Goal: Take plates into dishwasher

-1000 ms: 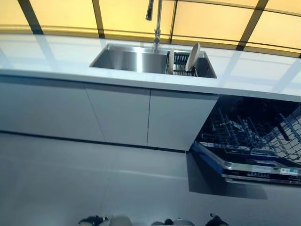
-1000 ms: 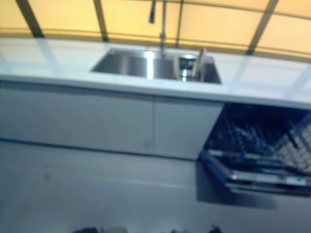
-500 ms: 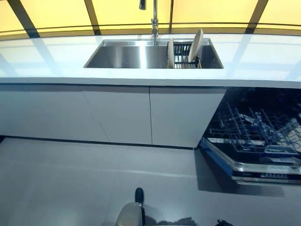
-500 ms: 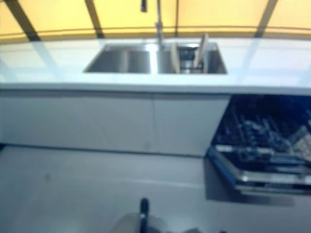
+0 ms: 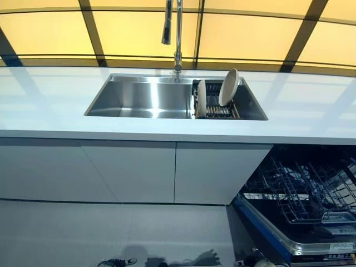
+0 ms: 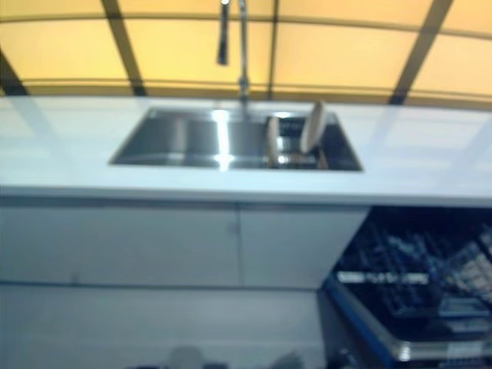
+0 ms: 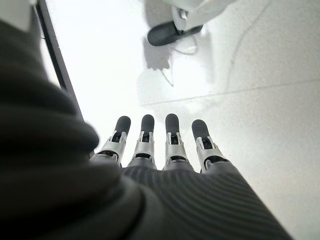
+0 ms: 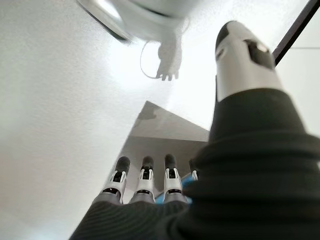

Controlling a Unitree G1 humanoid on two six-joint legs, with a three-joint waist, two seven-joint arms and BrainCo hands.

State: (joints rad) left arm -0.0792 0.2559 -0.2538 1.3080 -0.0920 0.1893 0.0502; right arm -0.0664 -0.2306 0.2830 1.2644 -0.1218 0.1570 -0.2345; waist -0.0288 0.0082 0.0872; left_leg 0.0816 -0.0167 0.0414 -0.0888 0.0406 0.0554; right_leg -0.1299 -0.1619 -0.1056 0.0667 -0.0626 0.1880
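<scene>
Two beige plates stand in a dark rack [image 5: 214, 108] at the right end of the steel sink [image 5: 139, 97]: a tilted one [image 5: 228, 87] and one seen edge-on [image 5: 202, 98]. The dishwasher [image 5: 300, 206] is open at the lower right under the counter, its wire rack pulled out over the lowered door. My left hand [image 7: 170, 145] hangs over the pale floor with straight fingers and holds nothing. My right hand [image 8: 145, 182] also hangs over the floor, fingers and thumb straight, empty. Both hands are far from the plates.
A tall faucet [image 5: 177, 33] rises behind the sink. The white counter [image 5: 50, 105] runs across the whole view above white cabinet doors [image 5: 133, 169]. Grey floor [image 5: 111, 233] lies between me and the cabinets. Yellow-lit windows stand behind the counter.
The camera has moved closer to the counter and shifted: sink and plates look larger and sit lower in the picture. The plates, rack and dishwasher have not moved.
</scene>
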